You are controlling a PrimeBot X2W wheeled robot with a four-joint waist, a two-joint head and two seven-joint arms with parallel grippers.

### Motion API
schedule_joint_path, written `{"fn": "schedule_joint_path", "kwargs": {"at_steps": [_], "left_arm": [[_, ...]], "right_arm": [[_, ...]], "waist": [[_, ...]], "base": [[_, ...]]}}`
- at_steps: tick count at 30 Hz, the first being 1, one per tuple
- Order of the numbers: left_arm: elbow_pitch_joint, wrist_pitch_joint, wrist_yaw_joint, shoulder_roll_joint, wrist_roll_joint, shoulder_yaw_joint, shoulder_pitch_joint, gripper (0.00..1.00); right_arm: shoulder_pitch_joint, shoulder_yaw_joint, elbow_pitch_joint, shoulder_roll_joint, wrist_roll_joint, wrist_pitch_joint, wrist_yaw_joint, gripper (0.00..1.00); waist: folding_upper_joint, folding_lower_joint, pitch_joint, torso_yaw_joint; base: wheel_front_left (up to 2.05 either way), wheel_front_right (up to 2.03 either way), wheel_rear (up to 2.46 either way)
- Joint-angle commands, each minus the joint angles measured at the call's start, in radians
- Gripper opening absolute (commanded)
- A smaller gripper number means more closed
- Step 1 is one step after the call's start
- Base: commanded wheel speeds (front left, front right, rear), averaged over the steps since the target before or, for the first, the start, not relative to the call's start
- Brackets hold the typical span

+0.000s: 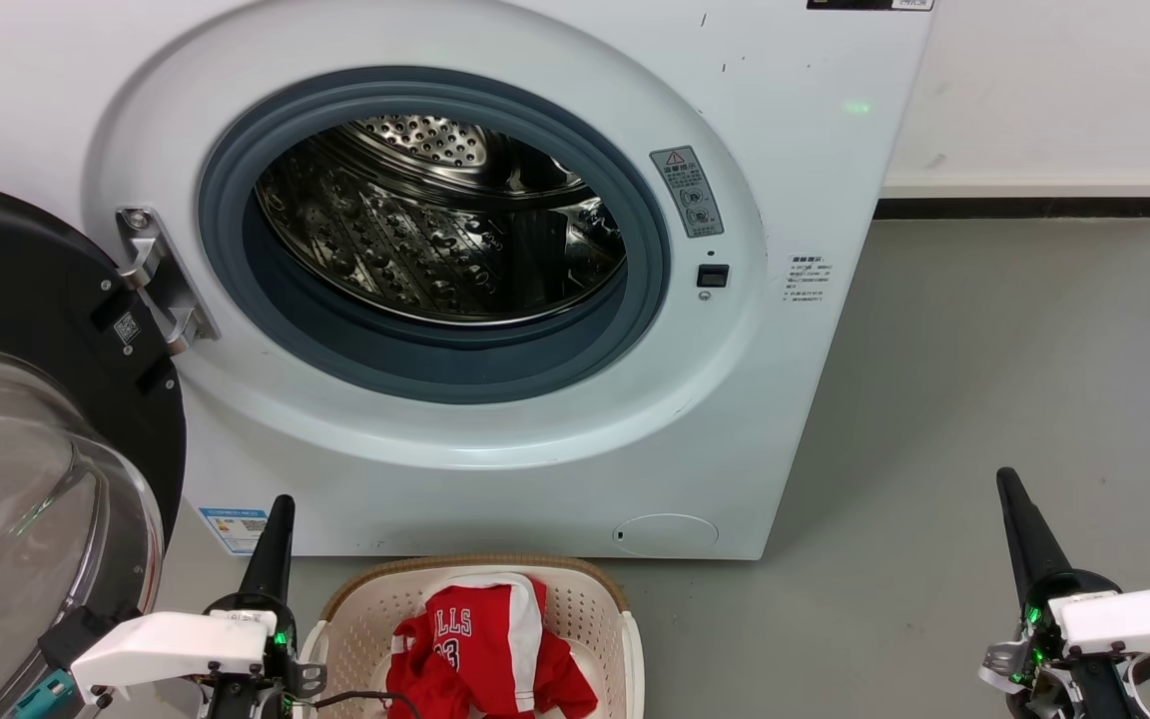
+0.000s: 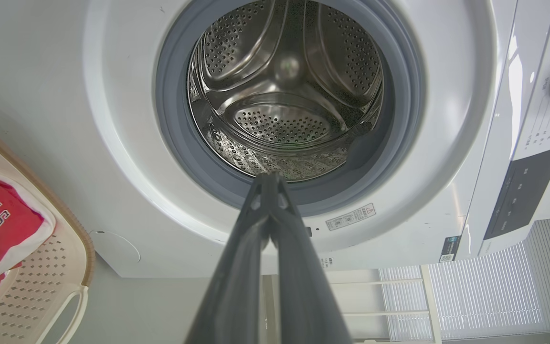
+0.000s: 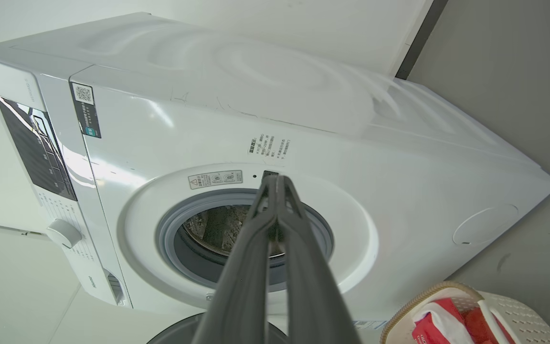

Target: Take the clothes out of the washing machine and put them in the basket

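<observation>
The white washing machine point(image 1: 535, 469) stands ahead with its black-rimmed glass door point(image 1: 26, 479) swung open to the left. Its steel drum point(image 1: 445, 220) shows bare metal, also in the left wrist view point(image 2: 284, 95). Red clothes point(image 1: 485, 649) with white trim and lettering lie in the cream basket point(image 1: 605, 609) on the floor in front of the machine; they also show in the basket point(image 2: 60, 267) at the left wrist view's left and in the right wrist view point(image 3: 451, 320). My left gripper point(image 1: 281, 504) is shut beside the basket's left. My right gripper point(image 1: 1006, 479) is shut, far right, holding nothing.
Grey floor point(image 1: 984, 399) stretches right of the machine to a white wall with a dark skirting point(image 1: 1024, 208). The open door takes up the space at my left.
</observation>
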Motion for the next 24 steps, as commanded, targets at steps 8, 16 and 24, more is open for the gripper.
{"fn": "schedule_joint_path", "kwargs": {"at_steps": [8, 16, 24], "left_arm": [[0.007, 0.021, -0.007, -0.002, -0.081, 0.007, -0.028, 0.00], [0.014, 0.036, -0.010, -0.004, -0.142, 0.010, -0.036, 0.00], [0.022, 0.054, -0.012, -0.006, -0.215, 0.014, -0.045, 0.00]], "right_arm": [[-0.032, -0.001, 0.010, -0.006, 0.093, 0.021, 0.000, 0.00], [-0.042, -0.002, 0.020, -0.006, 0.162, 0.036, 0.000, 0.00], [-0.049, -0.002, 0.031, -0.006, 0.244, 0.054, 0.000, 0.00]], "waist": [[0.0000, 0.0000, 0.002, 0.001], [0.0000, 0.0000, 0.003, 0.002], [0.0000, 0.0000, 0.006, 0.003]], "base": [[0.00, 0.00, 0.00], [0.00, 0.00, 0.00], [0.00, 0.00, 0.00]]}}
